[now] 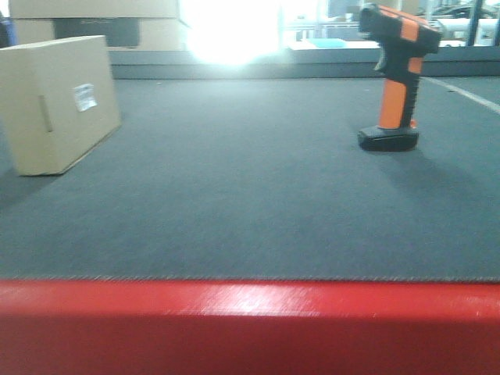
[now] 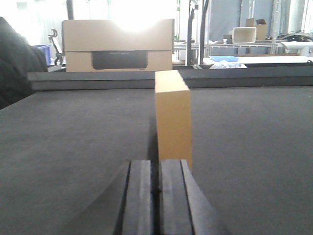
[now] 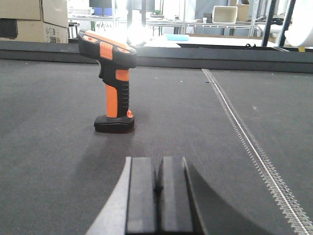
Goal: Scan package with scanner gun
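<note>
At the very bottom of the front view runs a red edge (image 1: 250, 320), with the dark mat (image 1: 250, 211) beyond it. Low in the middle of each wrist view sit the fingers. The left gripper (image 2: 157, 196) has its jaws pressed together with nothing between them, and the right gripper (image 3: 159, 196) is likewise closed and empty. Neither touches anything.

Ahead of the right gripper, left of centre in its view, the scanner gun (image 3: 113, 83) stands upright on its base, with an orange grip under a black head. Ahead of the left gripper, at the centre of its view, the package (image 2: 173, 122) stands on the mat with a narrow face to the camera. In the front view it sits at the upper left with a small white label (image 1: 85, 97) on its side, well apart from the scanner at the upper right.

As I judge it, the task is at its start: the scanner is not yet picked up. The next move calls for the right jaws to open, close round the orange grip, then aim the head at the label.

The package is shut and its contents are hidden. Farther back stand a large carton (image 2: 117, 44) at the upper left and a white bin (image 2: 243, 34) at the upper right; what they hold cannot be seen
</note>
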`<state>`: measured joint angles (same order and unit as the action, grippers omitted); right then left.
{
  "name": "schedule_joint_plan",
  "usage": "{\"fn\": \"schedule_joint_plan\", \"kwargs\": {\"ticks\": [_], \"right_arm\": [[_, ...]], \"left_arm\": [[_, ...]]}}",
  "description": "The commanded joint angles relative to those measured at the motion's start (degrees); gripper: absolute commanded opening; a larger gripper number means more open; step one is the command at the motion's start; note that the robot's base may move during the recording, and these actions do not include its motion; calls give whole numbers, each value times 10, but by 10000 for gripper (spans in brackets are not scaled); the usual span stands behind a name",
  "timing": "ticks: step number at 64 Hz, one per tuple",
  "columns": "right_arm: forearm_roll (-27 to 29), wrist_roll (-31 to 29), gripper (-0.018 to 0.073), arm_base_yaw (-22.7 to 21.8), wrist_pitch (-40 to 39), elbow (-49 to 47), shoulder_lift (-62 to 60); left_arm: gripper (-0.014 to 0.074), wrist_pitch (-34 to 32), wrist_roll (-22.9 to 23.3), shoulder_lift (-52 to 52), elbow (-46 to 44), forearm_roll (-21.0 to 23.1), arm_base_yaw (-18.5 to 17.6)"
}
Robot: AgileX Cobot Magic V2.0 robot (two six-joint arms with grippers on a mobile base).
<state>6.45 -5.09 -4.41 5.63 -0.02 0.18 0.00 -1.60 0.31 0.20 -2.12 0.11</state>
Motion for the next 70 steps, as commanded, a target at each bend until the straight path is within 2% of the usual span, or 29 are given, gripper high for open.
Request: {"fn": "schedule_joint_plan", "kwargs": {"ticks": [1,70], "right_arm": [[-5,-1,-154,16,-13,0,-2],[-5,-1,-154,23,-13,0,-2]], "left_arm": [[-111,-13,-1,-3,-2,4,2],[-111,-13,-1,-3,-2,4,2]]}}
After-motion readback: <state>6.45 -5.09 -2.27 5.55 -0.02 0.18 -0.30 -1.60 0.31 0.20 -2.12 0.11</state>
